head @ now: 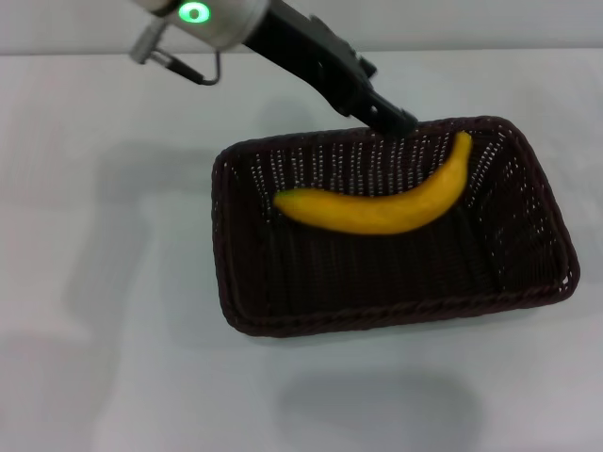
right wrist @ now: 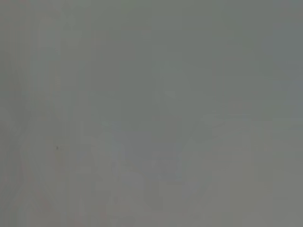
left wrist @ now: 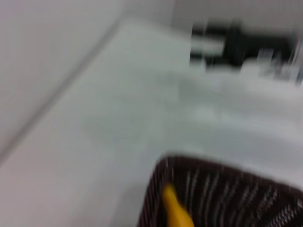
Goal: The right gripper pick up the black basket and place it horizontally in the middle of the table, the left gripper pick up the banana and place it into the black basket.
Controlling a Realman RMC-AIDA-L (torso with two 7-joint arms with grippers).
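The black basket (head: 391, 282) lies lengthwise across the middle of the table (head: 104, 235). The yellow banana (head: 382, 205) rests inside it along the far side, with its curve sagging toward me. My left gripper (head: 388, 115) hangs on its dark arm just above the basket's far rim, close to the banana but apart from it. In the left wrist view I see one basket corner (left wrist: 158, 189) with an end of the banana (left wrist: 175, 210) in it. A dark shape (left wrist: 241, 45) far across the table there looks like my right gripper, well away from the basket.
The left arm reaches in from the upper left, with a green light (head: 194, 12) on its pale segment and a cable loop (head: 193, 71) below it. Bare table surrounds the basket. The right wrist view shows only plain grey surface (right wrist: 151, 113).
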